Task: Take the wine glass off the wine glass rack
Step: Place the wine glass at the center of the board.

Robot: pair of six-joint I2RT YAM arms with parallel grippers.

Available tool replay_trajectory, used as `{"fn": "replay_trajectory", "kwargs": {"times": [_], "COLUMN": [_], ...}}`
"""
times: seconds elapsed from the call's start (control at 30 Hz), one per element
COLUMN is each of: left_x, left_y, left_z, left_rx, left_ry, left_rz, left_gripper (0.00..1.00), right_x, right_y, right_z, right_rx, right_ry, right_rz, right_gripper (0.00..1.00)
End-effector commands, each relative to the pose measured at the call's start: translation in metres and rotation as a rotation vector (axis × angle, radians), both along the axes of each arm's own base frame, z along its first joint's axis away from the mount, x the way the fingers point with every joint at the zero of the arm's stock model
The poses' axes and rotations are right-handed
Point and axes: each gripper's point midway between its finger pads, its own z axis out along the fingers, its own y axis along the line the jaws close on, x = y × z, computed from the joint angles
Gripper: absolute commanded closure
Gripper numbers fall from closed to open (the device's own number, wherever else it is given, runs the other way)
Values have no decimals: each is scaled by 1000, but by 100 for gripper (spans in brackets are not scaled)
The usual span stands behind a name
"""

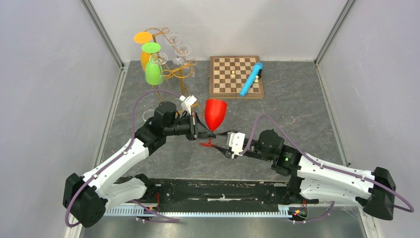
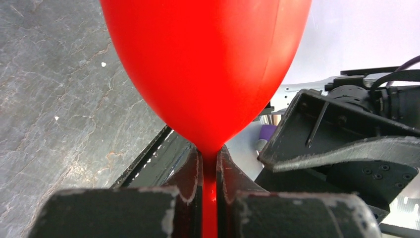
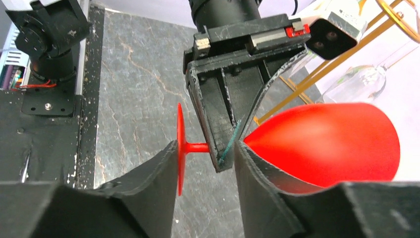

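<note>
Step in hand, as judged: the lift-off is done, and this is a carry or a hand-over.

Nearest, the right gripper (image 3: 205,148) has its black fingers (image 3: 148,188) spread apart, grasping nothing. In the right wrist view they stand either side of the left gripper's tips, one by the glass's round foot, the other by the base of the bowl (touching or not, cannot tell; depth is poor).

Just beyond, the left gripper (image 1: 200,132) has its fingers (image 2: 185,171) clenched on the thin stem of the opaque red wine glass (image 1: 216,113), right under the bowl. The glass is in the air over the dark grey stone-pattern surface (image 1: 297,109). It is tilted well off upright, with the bowl toward the far side and the foot toward the arms.

Farther back on the left stands the tall gold wire wine glass rack (image 1: 174,72), well apart from the red glass. It carries an orange glass (image 1: 143,37), a green glass (image 1: 153,73) and some clear ones. To its right lies a wooden chessboard (image 1: 233,79) with a blue cylinder (image 1: 251,79) across it.

Next move, judged: one option is for the left arm to right the glass and lower its foot flat onto bare surface before letting go. The other is for the right fingers to take the stem. Their gap seems to run along the stem, not across it, so that would need a wrist turn first, with the left grip kept on until the right one is firm.
</note>
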Motion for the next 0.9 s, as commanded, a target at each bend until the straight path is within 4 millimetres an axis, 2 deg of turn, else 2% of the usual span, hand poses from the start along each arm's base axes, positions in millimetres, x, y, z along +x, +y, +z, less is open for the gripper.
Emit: {"fn": "replay_trajectory", "kwargs": {"times": [0.0, 0.1, 0.27, 0.57, 0.7, 0.87], "left_x": [-9, -12, -25, -37, -41, -46], "left_y": [5, 10, 16, 29, 30, 29], "left_z": [8, 4, 0, -5, -2, 0], "left_rx": [36, 76, 115, 190, 186, 175], "left_ry": [-90, -107, -120, -171, -199, -260], "left_rz": [-65, -78, -148, -222, -258, -295], "left_gripper": [98, 98, 98, 98, 98, 98], "right_x": [8, 7, 20, 39, 49, 57], "right_y": [-11, -16, -24, -14, -21, -35], "right_z": [35, 47, 70, 90, 101, 104], "right_rx": [39, 49, 47, -16, 21, 45], "right_ry": [6, 22, 75, 251, 359, 423], "right_rz": [-76, -85, -182, -191, -153, -132], "right_gripper": [52, 48, 46, 43, 43, 41]}}
